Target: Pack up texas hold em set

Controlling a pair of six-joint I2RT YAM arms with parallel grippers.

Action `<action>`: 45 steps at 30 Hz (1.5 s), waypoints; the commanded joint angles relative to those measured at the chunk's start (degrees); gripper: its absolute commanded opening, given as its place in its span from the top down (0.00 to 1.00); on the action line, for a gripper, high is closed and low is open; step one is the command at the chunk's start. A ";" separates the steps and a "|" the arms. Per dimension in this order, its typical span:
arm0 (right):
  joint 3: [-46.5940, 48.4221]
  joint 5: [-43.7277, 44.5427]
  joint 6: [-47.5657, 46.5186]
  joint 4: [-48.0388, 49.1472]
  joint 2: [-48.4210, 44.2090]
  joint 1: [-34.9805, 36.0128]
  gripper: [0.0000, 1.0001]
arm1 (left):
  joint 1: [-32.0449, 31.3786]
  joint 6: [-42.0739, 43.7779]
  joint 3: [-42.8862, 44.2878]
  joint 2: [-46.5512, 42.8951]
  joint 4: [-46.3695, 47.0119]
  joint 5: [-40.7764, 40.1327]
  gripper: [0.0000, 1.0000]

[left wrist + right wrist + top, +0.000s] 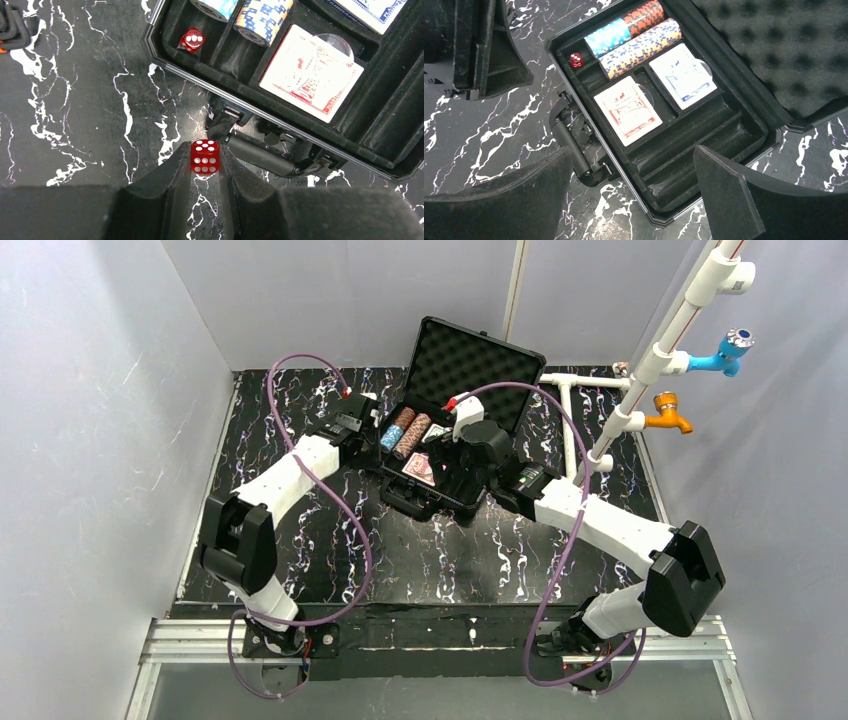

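Top view: the open case (pixel 452 360) sits mid-tabletop (pixel 300 540). The left tool (pixel 355 425) is at its 9 o'clock and the right tool (pixel 470 448) is over its 3 o'clock side.
Left wrist view: the left tool is nearly closed and pinches a red die (pixel 204 157).
Right wrist view: the right tool is spread wide and empty above the case.

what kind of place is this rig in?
Probably a robot lab test cell, not a home: plain white panel walls box in a marble-print table, an aluminium mounting rail runs along its near edge, and a white pipe frame with coloured taps stands there like a training prop.
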 commanded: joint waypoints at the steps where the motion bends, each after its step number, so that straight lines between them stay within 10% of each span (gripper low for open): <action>1: -0.27 4.90 -0.30 0.72 -3.32 0.15 0.02 | 0.46 0.95 3.60 2.04 0.22 1.91 1.00; 45: -2.62 5.66 0.24 2.87 -4.40 0.15 0.02 | 0.53 1.96 14.28 20.72 5.51 6.58 0.92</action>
